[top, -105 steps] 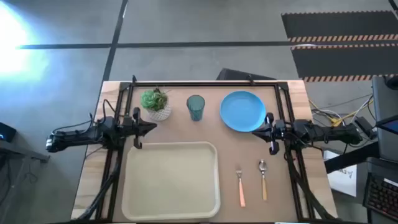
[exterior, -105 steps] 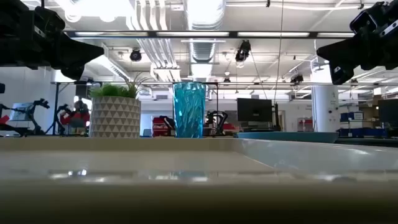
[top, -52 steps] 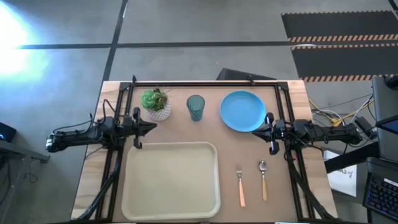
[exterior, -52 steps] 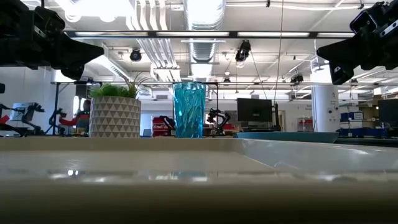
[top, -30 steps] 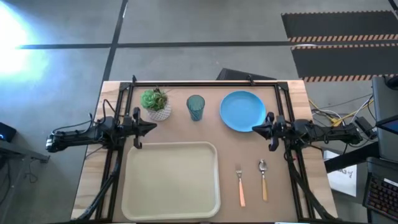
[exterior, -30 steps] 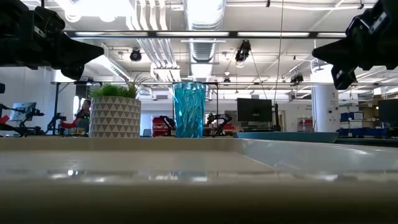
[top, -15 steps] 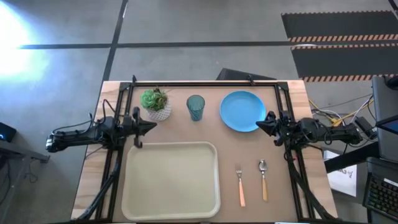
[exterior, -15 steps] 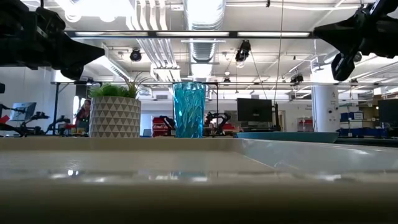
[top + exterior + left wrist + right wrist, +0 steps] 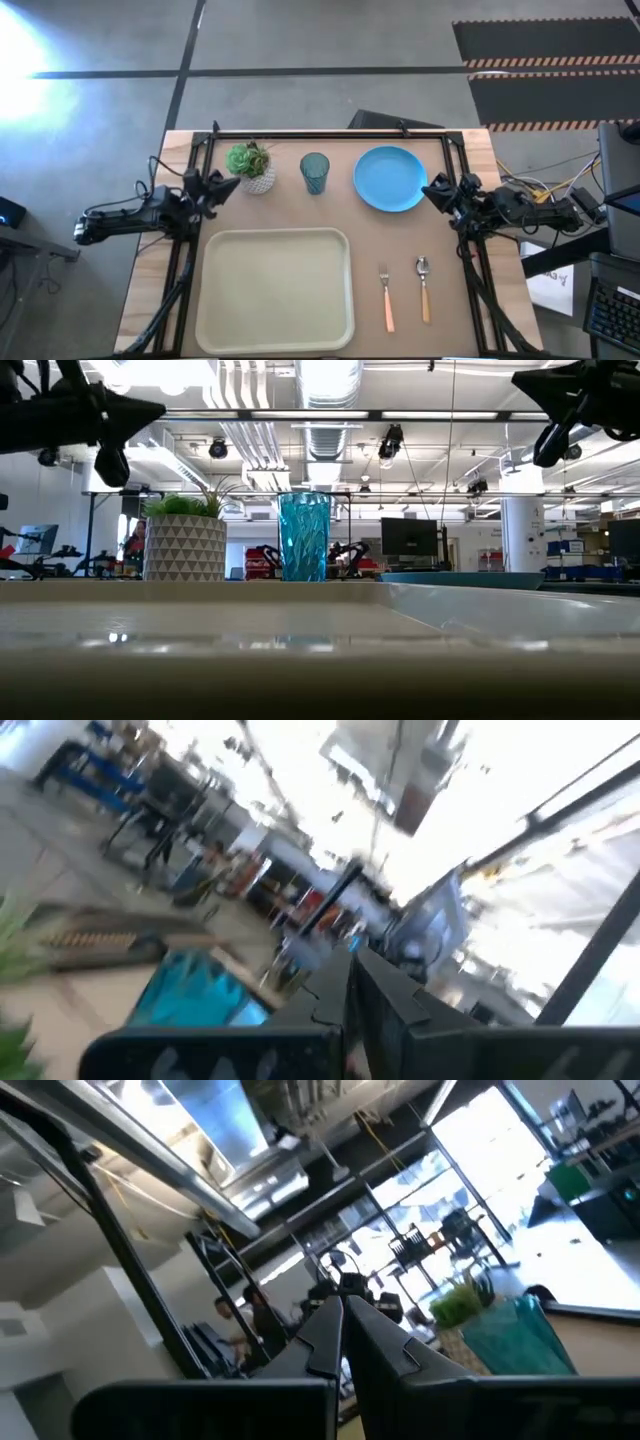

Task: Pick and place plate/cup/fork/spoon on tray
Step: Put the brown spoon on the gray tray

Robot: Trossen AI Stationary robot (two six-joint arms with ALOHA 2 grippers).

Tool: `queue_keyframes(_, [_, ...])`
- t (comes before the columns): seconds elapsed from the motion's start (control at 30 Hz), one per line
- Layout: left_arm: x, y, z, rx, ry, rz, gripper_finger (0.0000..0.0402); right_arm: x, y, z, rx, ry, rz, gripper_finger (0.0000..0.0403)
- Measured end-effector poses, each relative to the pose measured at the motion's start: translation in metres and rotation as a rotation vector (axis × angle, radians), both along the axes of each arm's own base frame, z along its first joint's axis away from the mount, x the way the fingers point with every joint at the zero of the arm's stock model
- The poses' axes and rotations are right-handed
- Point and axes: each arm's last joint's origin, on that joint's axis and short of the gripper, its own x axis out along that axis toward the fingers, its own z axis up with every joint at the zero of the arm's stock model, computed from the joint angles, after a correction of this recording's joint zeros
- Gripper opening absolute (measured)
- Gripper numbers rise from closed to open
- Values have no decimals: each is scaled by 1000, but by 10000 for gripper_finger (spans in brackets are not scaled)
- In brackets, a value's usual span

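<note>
The left gripper (image 9: 228,184) is hanging above the left side of the bench (image 9: 470,150), its fingers (image 9: 372,990) pressed together with nothing between them; its tip is sitting just beside the white pot with a green plant (image 9: 250,165) without touching it. The right gripper (image 9: 432,190) is hanging above the right side of the bench, its fingers (image 9: 345,1330) likewise together and holding nothing; its tip is sitting at the right edge of the plate (image 9: 390,178), raised clear of it, as the low view is showing. The plate is lying flat at the back of the bench, right of the cup (image 9: 314,172), which is standing upright between the plate and the plant pot. The tray (image 9: 276,290) is lying at the front of the bench, left of centre, nothing lying in it. The fork (image 9: 386,298) and the spoon (image 9: 423,288) are lying side by side to the right of the tray, apart from each other, heads pointing toward the back, the fork being the nearer to the tray.
</note>
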Motion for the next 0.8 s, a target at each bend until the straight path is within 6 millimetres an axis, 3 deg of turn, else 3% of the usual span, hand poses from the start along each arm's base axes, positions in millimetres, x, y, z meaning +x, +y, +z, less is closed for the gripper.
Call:
queue_keyframes(0.23, [-10, -1, 22, 178, -187, 75, 0, 0, 1, 1, -1, -10, 20, 9])
queue_keyframes(0.43, [-14, -2, 33, 279, -185, 119, 0, -6, 1, 20, -25, -103, 30, 9])
queue_keyframes(0.53, [-13, -2, 33, 274, -178, 119, 0, -11, 1, 47, -114, -143, 7, 9])
queue_keyframes(0.67, [-17, -2, 39, 278, -239, 137, 0, -20, 4, 102, -319, -204, 33, 9])
queue_keyframes(0.8, [-23, -3, 47, 325, -315, 156, 0, -21, 7, 160, -445, -78, 94, 12])
